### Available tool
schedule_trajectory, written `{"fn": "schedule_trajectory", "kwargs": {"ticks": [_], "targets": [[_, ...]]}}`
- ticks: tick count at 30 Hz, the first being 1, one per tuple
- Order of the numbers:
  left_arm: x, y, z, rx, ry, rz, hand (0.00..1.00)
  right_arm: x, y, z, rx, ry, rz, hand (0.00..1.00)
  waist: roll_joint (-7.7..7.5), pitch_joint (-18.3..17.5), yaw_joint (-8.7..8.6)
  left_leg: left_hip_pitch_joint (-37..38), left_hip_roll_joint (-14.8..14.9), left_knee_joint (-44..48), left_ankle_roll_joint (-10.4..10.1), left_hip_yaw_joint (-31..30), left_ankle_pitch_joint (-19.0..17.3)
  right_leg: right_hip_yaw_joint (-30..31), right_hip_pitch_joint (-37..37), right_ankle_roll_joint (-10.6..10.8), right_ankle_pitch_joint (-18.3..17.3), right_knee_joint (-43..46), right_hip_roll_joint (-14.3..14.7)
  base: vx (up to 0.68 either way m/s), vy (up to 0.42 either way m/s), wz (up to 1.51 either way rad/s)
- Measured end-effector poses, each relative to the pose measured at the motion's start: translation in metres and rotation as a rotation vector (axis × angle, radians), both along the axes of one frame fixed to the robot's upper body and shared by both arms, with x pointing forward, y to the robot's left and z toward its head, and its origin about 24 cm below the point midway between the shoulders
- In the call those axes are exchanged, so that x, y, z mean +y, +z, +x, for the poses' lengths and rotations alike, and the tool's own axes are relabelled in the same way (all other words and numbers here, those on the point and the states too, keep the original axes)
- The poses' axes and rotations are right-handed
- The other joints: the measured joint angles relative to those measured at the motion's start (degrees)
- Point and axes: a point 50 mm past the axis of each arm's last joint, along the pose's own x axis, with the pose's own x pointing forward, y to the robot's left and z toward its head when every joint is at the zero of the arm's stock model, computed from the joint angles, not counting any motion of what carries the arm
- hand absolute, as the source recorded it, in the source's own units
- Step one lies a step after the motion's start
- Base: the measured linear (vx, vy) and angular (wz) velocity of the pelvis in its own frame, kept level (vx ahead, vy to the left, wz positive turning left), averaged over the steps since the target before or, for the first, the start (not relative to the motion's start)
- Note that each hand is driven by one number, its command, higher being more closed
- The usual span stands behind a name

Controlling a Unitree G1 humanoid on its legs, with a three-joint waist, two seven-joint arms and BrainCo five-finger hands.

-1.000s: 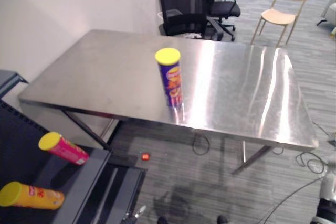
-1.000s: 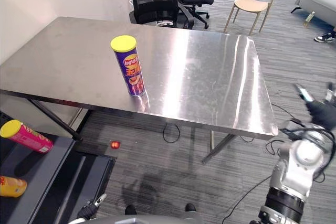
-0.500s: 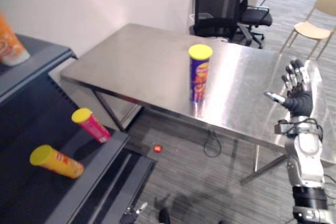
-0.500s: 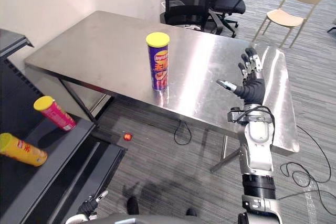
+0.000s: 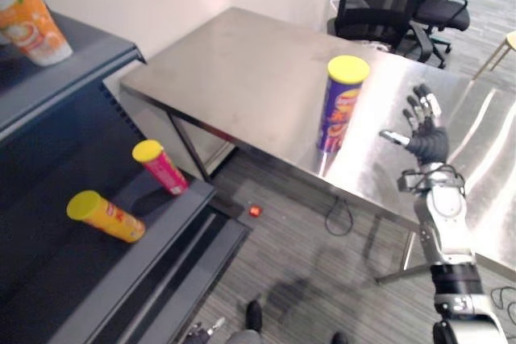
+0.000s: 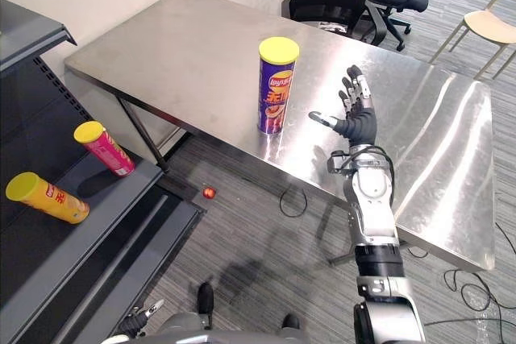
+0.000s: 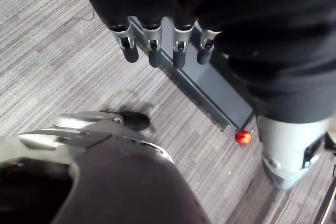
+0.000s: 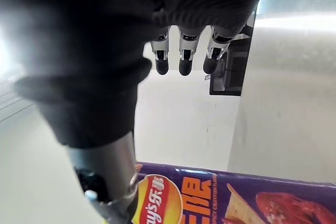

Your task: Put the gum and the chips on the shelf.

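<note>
Chips: upright on the table, untouched.
Right hand: fingers spread, just beside the chips, holding nothing.
Left hand: fingers straight, empty, hanging over the floor.
Shelf: two cans stand there.
Progress: you likely have the grasp, carry and placing still ahead.

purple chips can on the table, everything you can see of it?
A tall round tube, the purple chips can has a yellow lid and red-orange print on its side. It stands upright on the steel table near the front edge, mirrored in the metal. Only the table touches it: the open right hand is raised beside it, a gap between.
</note>
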Motion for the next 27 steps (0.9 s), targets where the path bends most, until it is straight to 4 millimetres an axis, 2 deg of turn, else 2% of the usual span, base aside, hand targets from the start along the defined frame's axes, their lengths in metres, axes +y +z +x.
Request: {"fn": "schedule_trajectory", "kwargs": {"ticks": [18, 27], "targets": [[0.000, 0.001, 0.001, -0.003, -0.001, 0.007, 0.00, 0.035, 0.005, 0.022, 0.026, 0.104, 0.002, 0.00, 0.02, 3.1, 1.01, -0.9, -0.2, 0.0, 0.0, -1.8, 0.3, -1.9, 0.3, 0.1, -0.1, -0.2, 0.0, -0.01, 0.002, 0.04], [0.001, 0.002, 0.005, -0.022, 0.002, 0.009, 0.00, 0.039, 0.011, 0.034, 0.043, 0.087, 0.006, 0.00, 0.04, 4.4, 1.39, -1.9, -0.2, 0.0, 0.0, -3.0, 0.6, -3.1, 0.3, 0.1, -0.1, -0.3, 0.1, -0.01, 0.003, 0.06]]}}
